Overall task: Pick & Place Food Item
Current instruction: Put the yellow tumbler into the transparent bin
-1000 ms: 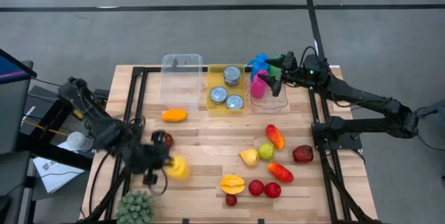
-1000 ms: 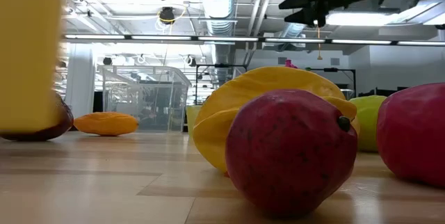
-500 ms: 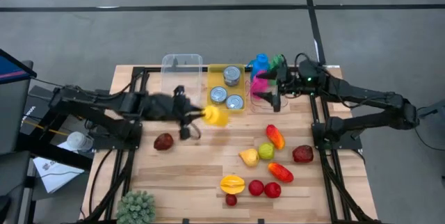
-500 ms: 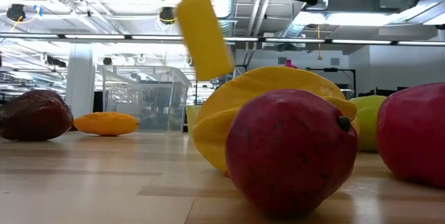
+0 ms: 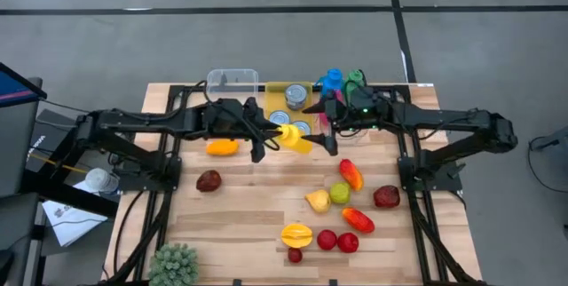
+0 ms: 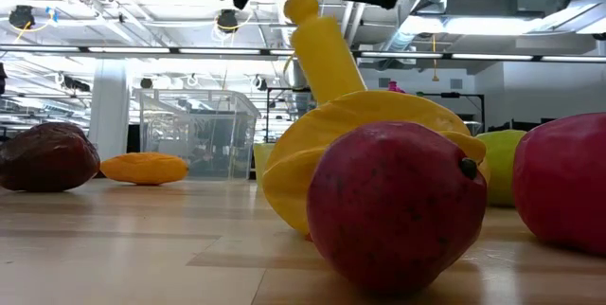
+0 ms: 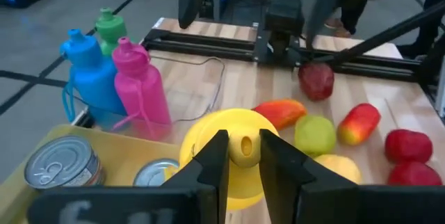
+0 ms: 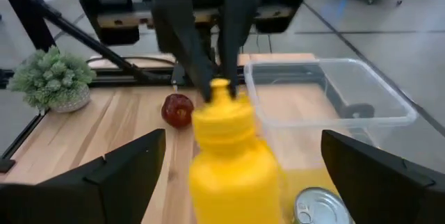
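Yellow bottle (image 5: 295, 139), one; three cans (image 5: 288, 119).

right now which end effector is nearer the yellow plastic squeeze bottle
Left. The left end effector is shut on the yellow plastic squeeze bottle at its cap; the right end effector faces its base, fingers spread wide, not touching.

Yellow bottle (image 5: 296, 138): plastic, rounded body, narrow capped neck. Held in the air above the table, tilted. Gripped at the neck between the left gripper's (image 7: 243, 156) two dark fingers. Positioned over the near edge of the yellow bin (image 5: 288, 111) of cans, body end toward the right gripper (image 5: 327, 126).
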Available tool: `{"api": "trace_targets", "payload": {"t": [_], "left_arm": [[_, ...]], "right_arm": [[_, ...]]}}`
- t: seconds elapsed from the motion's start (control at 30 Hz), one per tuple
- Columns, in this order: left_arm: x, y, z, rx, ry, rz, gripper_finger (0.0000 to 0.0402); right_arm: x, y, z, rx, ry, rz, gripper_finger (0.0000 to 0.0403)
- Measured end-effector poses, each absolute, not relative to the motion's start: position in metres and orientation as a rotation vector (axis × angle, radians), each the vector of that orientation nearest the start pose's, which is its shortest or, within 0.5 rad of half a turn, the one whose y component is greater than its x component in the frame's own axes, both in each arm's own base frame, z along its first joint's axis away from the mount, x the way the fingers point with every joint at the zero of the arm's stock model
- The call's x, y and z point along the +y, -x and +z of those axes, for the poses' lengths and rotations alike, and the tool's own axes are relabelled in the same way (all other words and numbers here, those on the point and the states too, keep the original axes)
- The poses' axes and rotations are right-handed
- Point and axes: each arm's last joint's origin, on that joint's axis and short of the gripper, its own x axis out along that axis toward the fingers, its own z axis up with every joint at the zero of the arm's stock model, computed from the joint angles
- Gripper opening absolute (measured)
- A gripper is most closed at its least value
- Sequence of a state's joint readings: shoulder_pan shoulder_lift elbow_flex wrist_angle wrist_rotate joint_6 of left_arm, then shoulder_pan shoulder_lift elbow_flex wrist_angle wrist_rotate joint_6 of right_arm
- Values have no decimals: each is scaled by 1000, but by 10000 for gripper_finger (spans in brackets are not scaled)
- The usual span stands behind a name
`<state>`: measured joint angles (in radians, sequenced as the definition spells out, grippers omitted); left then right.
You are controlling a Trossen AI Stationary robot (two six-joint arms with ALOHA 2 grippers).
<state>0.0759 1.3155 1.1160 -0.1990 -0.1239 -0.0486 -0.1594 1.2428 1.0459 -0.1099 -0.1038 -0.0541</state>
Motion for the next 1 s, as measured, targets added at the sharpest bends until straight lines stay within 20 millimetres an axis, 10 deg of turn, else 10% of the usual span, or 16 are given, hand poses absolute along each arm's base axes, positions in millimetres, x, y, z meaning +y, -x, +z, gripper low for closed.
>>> {"api": "trace_targets", "payload": {"t": [0.63,1.0], "left_arm": [[26,-294,348,244,50,205,53],[26,-295,347,252,50,208,53]], "right_arm": [[-38,-331,328,493,47,6,384],[-40,-330,335,496,47,-34,260]]}}
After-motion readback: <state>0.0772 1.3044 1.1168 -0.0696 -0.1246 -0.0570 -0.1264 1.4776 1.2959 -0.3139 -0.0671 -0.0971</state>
